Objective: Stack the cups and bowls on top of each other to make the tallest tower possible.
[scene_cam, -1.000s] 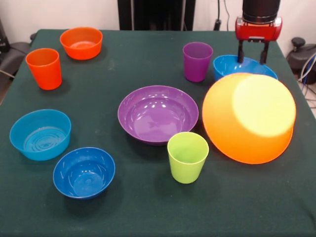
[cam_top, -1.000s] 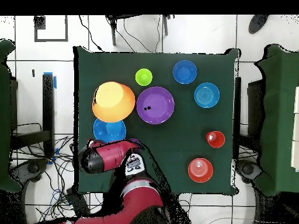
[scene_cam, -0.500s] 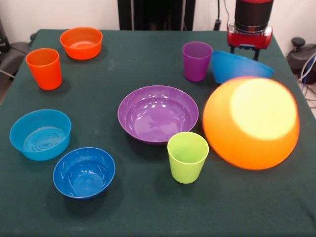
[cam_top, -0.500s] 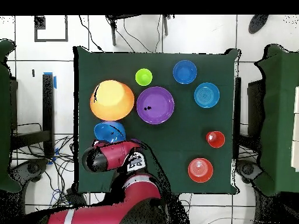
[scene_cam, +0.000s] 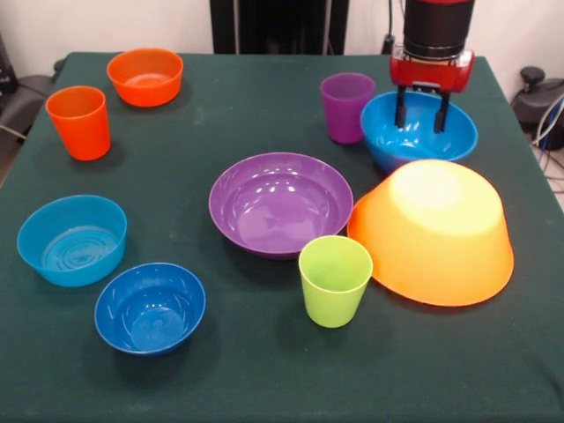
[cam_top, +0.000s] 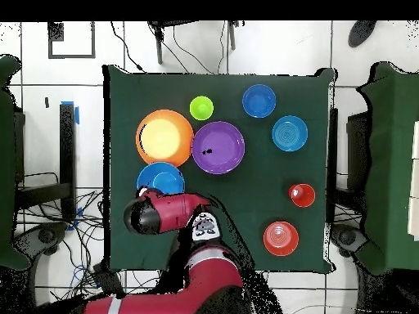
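My gripper hangs open, both fingertips down inside the large blue bowl at the back right, with nothing between them. In front of that bowl the orange-yellow bowl lies upside down, flat on the table. The purple bowl stands upright in the middle, with the lime green cup just in front of it. The purple cup stands left of the blue bowl. In the overhead view the arm's head covers the gripper, next to the blue bowl and the orange-yellow bowl.
The orange cup and the small orange bowl stand at the back left. The light blue bowl and the dark blue bowl sit at the front left. The green table ends close to the right of the orange-yellow bowl.
The orange-yellow bowl, tilted on its side before, has dropped flat and upside down. The blue bowl tipped, then settled level, a little further left. My gripper shifted left and lower into it.
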